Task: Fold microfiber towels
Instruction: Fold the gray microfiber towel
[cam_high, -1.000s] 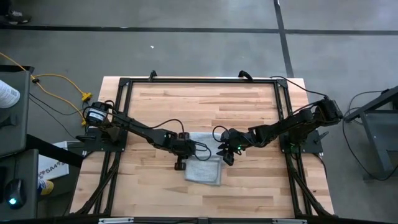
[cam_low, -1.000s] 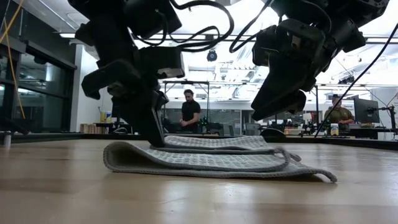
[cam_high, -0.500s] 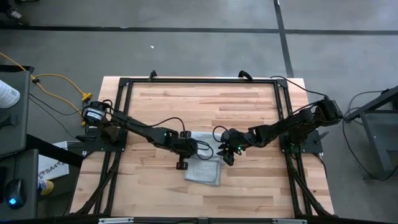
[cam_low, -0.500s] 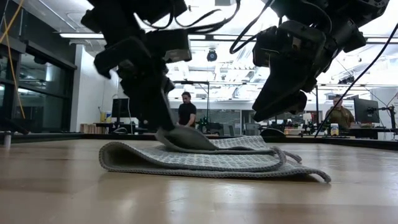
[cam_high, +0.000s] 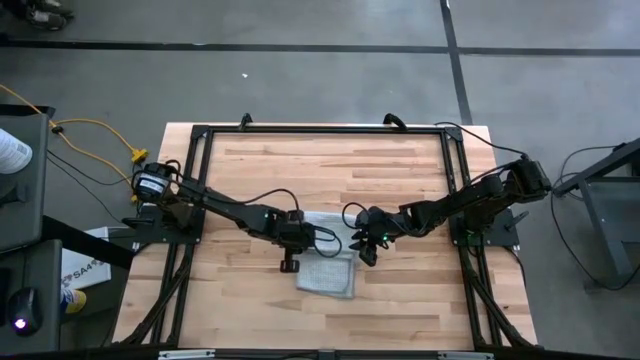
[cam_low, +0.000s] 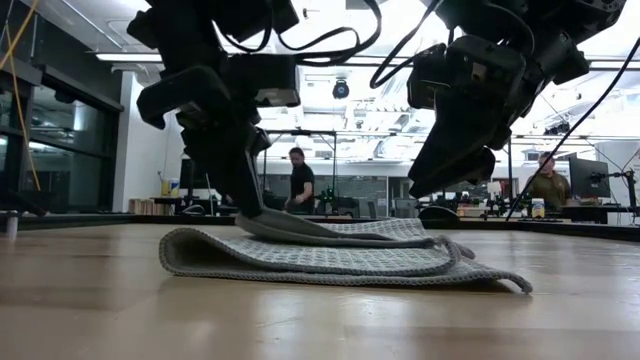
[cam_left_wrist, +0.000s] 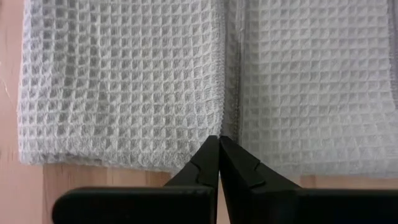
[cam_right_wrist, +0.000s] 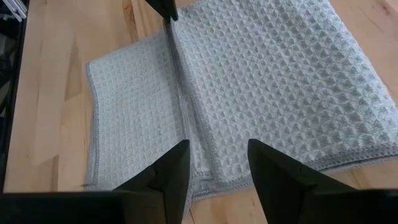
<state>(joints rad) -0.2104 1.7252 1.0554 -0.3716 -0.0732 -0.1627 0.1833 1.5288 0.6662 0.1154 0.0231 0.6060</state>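
Observation:
The light grey-blue waffle-textured towel (cam_high: 328, 272) lies folded in several layers near the middle of the wooden table (cam_high: 400, 180). It also shows in the low view (cam_low: 340, 262). My left gripper (cam_high: 293, 250) stands at the towel's left side, shut on the edge of the upper layer. My right gripper (cam_high: 365, 250) hangs open above the towel's right side, touching nothing. In the right wrist view (cam_right_wrist: 217, 168) its fingers are spread over the cloth (cam_right_wrist: 280, 81). My left gripper pinches the hemmed edge of the upper layer (cam_left_wrist: 225, 127) between its two shut fingers, coming from above and pointing down. That edge (cam_low: 285, 226) is raised a little off the layers below. The rest of the towel lies flat on the table.
Black frame rails (cam_high: 320, 130) run round the table's edges. Bare wood lies on all sides of the towel. In the room behind the table there is a person standing (cam_low: 300, 180) and another at a desk (cam_low: 547, 185).
My left gripper, which stood low on the towel, has risen a little with the upper layer's edge. That edge is now lifted off the lower layers, while the rest of the towel stays flat. My right gripper has kept still.

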